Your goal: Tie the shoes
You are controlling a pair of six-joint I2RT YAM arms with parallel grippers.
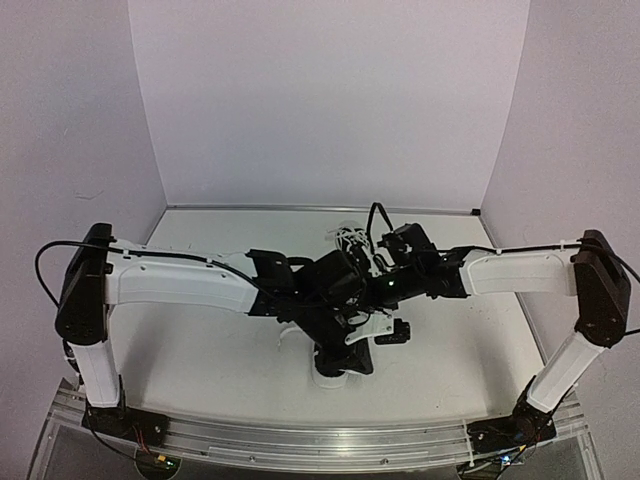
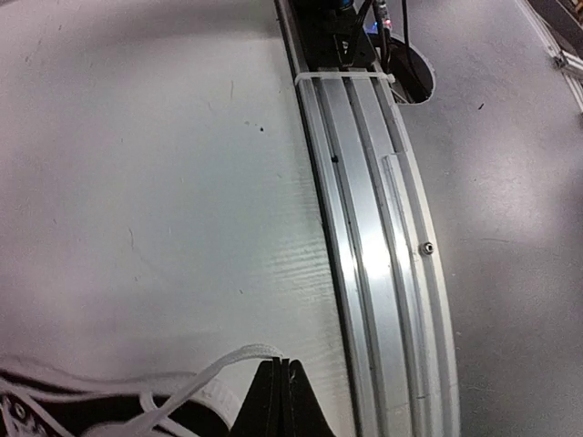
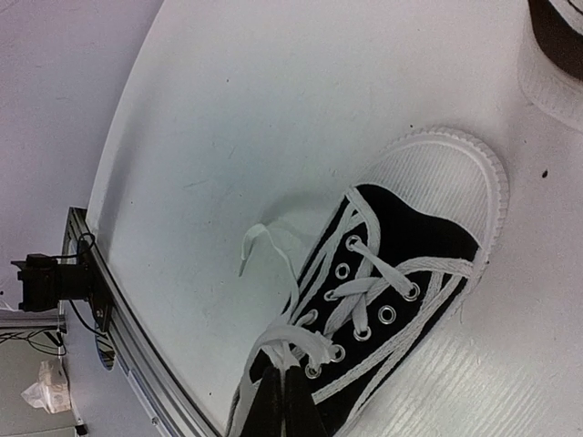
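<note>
One black sneaker (image 3: pixel 412 238) with a white toe cap lies on the table in the right wrist view; only part of it (image 1: pixel 338 371) shows under the arms in the top view. My right gripper (image 3: pixel 291 371) is shut on a bunch of white lace (image 3: pixel 305 339) at the shoe's top eyelets. My left gripper (image 2: pixel 279 364) is shut on a white lace strand (image 2: pixel 205 375) that runs left to the same shoe (image 2: pixel 55 414). A loose lace end (image 3: pixel 254 240) lies on the table. The second shoe (image 1: pixel 349 239) sits behind the arms, and its heel (image 3: pixel 549 84) shows at the top right of the right wrist view.
An aluminium rail (image 2: pixel 373 228) runs along the table's near edge, close to the left gripper; it also shows in the right wrist view (image 3: pixel 127 319). Both arms cross over the near shoe at mid-table (image 1: pixel 345 290). White walls enclose the table.
</note>
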